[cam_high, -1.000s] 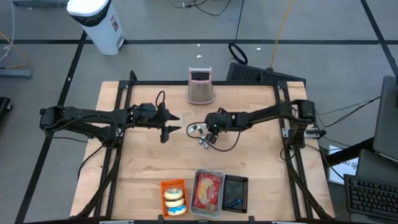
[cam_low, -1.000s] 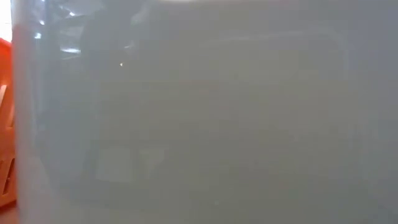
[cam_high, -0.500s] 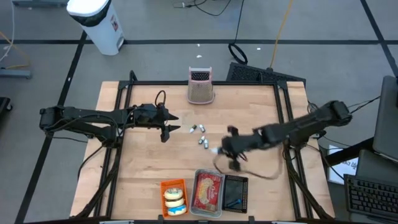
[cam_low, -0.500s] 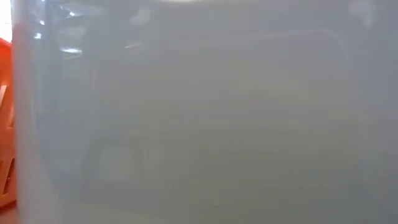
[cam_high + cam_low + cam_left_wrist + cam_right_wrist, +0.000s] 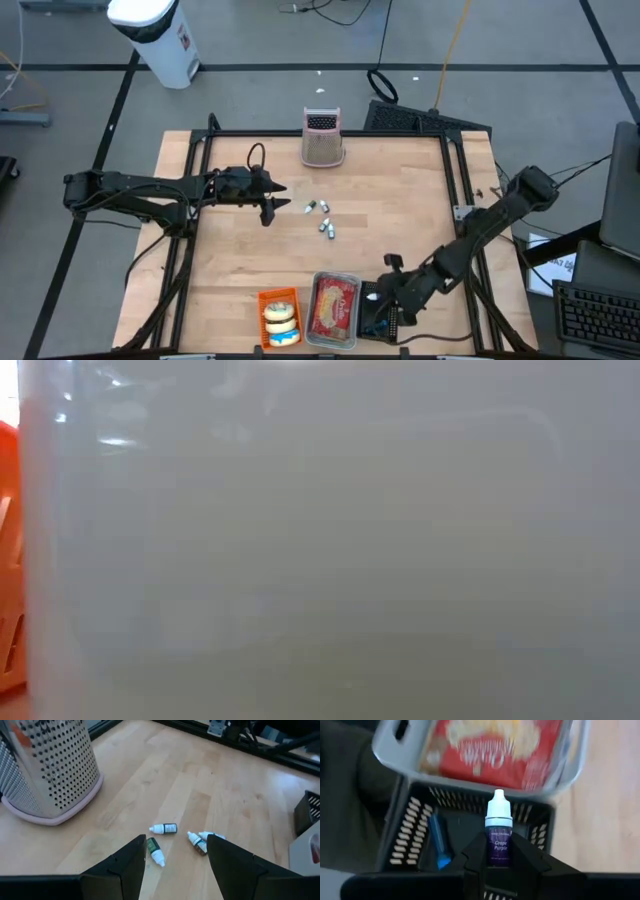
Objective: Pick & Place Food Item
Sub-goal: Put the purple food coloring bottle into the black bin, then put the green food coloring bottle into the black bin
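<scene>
a pale wood-plank table is standing on grey floor; the right gripper is pinching a small purple dropper bottle above a slatted black basket, the left gripper hanging spread.

Purple dropper bottle above black basket

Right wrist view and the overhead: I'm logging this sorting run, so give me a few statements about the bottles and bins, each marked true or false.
1. The right pincer grips a purple dropper bottle. True.
2. That bottle hangs over the black basket. True.
3. The black basket is empty. False: a blue item lies inside.
4. The left pincer holds a bottle. False: it is open, above the loose bottles.
5. The grater lies tipped over. False: it stands upright.
</scene>
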You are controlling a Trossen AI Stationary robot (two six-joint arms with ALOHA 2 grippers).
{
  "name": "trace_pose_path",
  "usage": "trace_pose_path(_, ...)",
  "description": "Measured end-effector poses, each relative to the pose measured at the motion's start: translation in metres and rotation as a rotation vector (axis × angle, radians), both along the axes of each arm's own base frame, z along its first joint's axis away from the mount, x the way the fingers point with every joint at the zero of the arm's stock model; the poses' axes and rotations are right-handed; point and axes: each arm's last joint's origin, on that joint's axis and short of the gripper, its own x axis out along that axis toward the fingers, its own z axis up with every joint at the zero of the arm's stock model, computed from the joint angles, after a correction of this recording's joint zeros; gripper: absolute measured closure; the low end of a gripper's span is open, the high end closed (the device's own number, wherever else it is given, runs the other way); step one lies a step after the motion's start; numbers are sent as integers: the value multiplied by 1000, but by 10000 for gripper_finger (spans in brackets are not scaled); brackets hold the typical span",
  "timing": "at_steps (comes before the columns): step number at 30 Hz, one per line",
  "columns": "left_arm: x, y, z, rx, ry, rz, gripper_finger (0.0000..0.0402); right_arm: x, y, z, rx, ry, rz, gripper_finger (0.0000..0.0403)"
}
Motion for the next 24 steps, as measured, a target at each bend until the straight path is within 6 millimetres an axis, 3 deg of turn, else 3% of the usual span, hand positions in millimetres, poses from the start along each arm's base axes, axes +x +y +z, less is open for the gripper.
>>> trace_pose_path(7,0,0,0,-10,-3,5,192,-6,5,-30,42,49,-51,340)
trace_pose_path(13,0,0,0,-23,-6,12,192,-8,6,-38,118,38,-30,281)
trace_pose_path(19,1,0,-1,-24,-5,12,192,-5,2,-36,116,12,-19,227)
trace_pose_path(24,2,0,-2,-15,-2,8,192,0,-10,-18,121,-79,-1,212)
